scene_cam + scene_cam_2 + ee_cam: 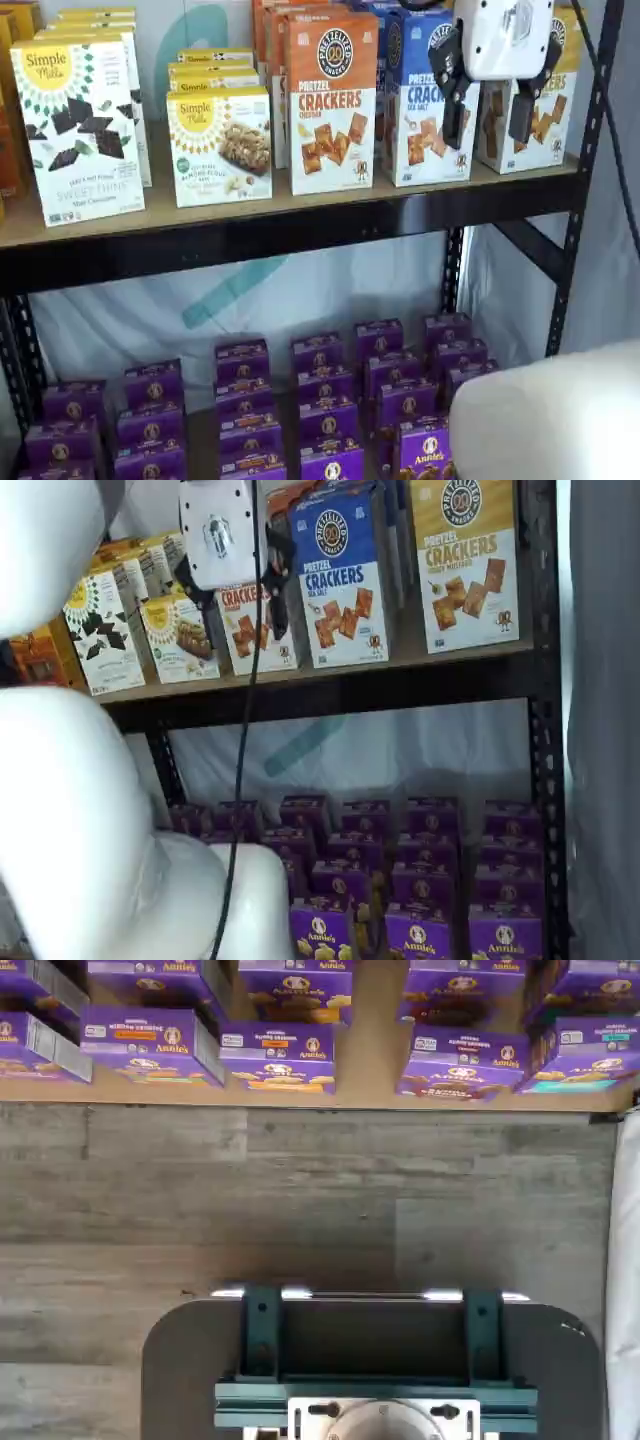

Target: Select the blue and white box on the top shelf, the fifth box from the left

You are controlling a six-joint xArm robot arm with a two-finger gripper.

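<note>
The blue and white box [415, 110] stands on the top shelf [300, 232] between an orange carton and a yellow-topped carton. It also shows in a shelf view [342, 580], on the shelf board [330, 685]. My gripper [487, 135] hangs in front of the shelf at box height. Its white body is up high and its two black fingers have a plain gap between them, with nothing held. In a shelf view the gripper [238, 605] overlaps the orange carton, left of the blue box. How far it is from the boxes I cannot tell. The wrist view shows neither the box nor the fingers.
An orange Cheddar carton [330, 100], a yellow-topped pretzel carton [465, 565] and Simple Mills boxes [80, 130] share the shelf. Black uprights [585, 170] frame it. Several purple boxes [275, 1055] fill the lower level. The white arm [70, 810] fills the foreground. A dark mount with teal brackets [370, 1360] shows in the wrist view.
</note>
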